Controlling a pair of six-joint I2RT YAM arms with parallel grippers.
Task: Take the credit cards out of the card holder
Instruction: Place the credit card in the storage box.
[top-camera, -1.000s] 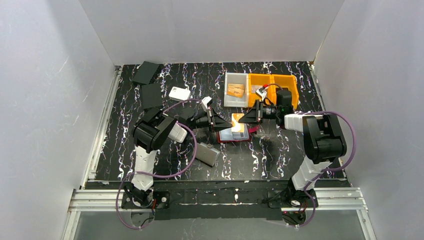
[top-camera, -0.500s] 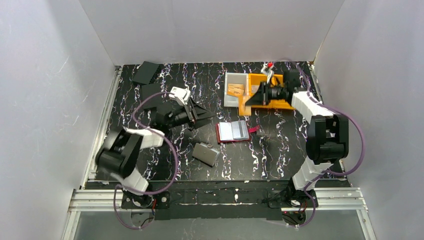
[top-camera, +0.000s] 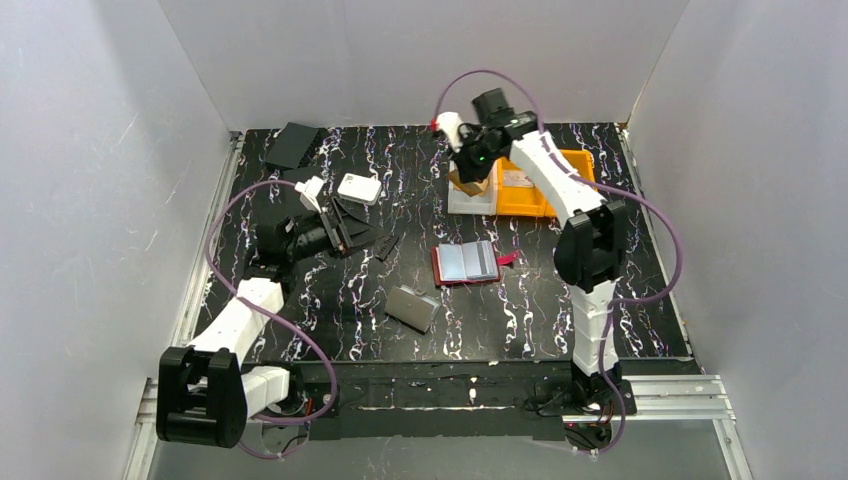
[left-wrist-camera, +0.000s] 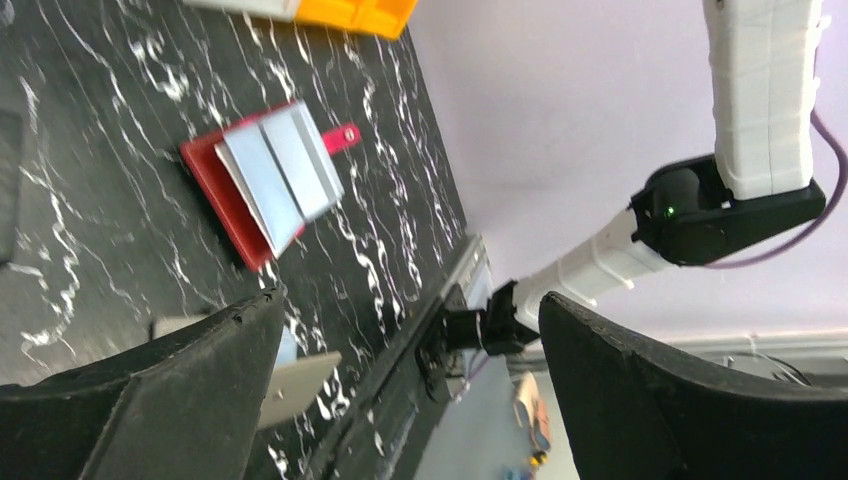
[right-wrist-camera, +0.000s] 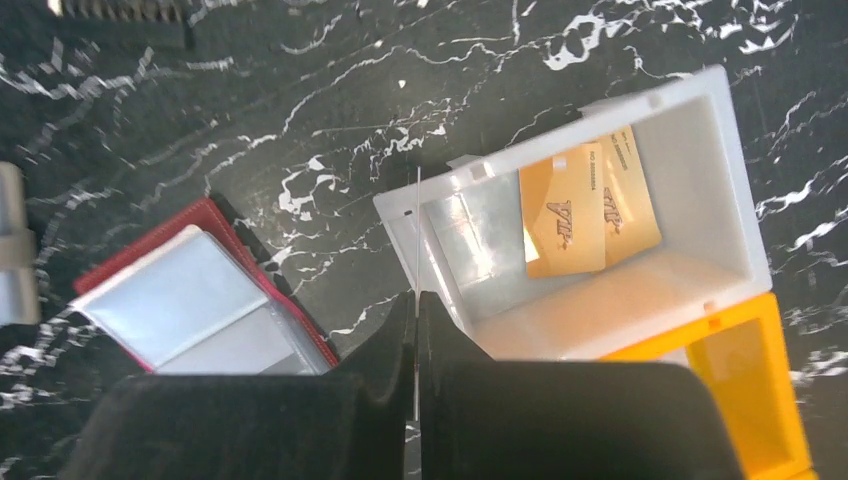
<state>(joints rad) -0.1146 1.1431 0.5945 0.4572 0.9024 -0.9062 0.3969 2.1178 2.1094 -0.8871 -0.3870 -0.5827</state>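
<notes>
The card holder (top-camera: 466, 263) lay open, clear sleeves up, well apart from both grippers. The right gripper (right-wrist-camera: 416, 300) hung above, jaws pressed together on a credit card (right-wrist-camera: 416, 230) seen edge-on. Just beyond its fingertips sat a white bin (right-wrist-camera: 740, 200) holding two gold cards (right-wrist-camera: 590, 210), with an orange bin (right-wrist-camera: 760, 400) touching it. The left gripper (left-wrist-camera: 410, 300) stood spread wide and held nothing, the holder ahead of it. Black white-veined tabletop (top-camera: 520, 310) lay under everything, with plain white walls (top-camera: 400, 60) around it.
</notes>
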